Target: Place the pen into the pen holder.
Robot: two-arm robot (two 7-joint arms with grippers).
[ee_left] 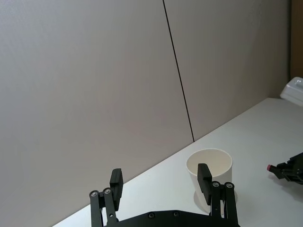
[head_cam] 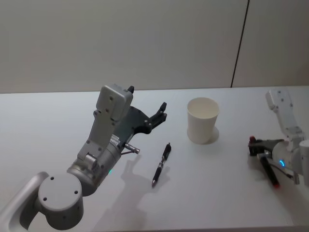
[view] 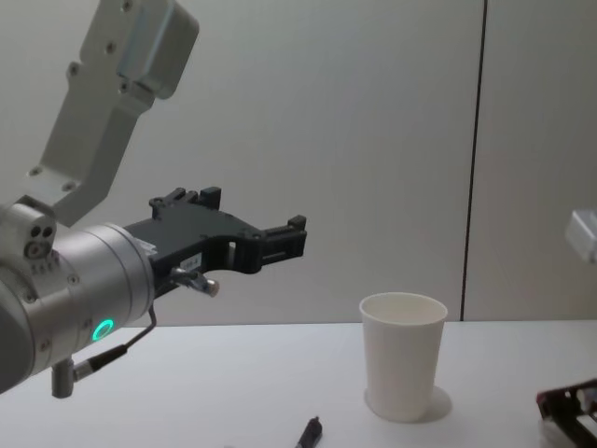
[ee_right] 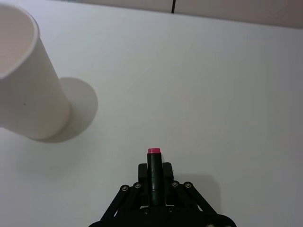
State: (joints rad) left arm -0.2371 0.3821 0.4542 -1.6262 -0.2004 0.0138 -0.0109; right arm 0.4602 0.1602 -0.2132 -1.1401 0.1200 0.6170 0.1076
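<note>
- your left gripper [ee_left: 160, 174] hangs left of the cup [head_cam: 203, 121], jaws wide.
- the black pen [head_cam: 161, 164] lies on the table [head_cam: 58, 121] below them, untouched.
- your right gripper [head_cam: 255, 146], right of the cup, clamps a pink-tipped pen [ee_right: 154, 163].

Table [head_cam: 53, 121]: white, matte, flat. It spans the full width of the head view, with wide bare stretches to the left and along the near side.
Table's far edge: one straight line, butted against the wall with no gap to be seen.
Wall [head_cam: 120, 43]: plain pale grey-beige panels, upright right behind the table, smooth and unmarked.
Seam [head_cam: 240, 43]: thin dark line between two wall panels — right of centre in the head and chest views, running from the top of the view down to the table's far edge.
Panel widths: left panel broad, right panel cut off by the view's edge.
</note>
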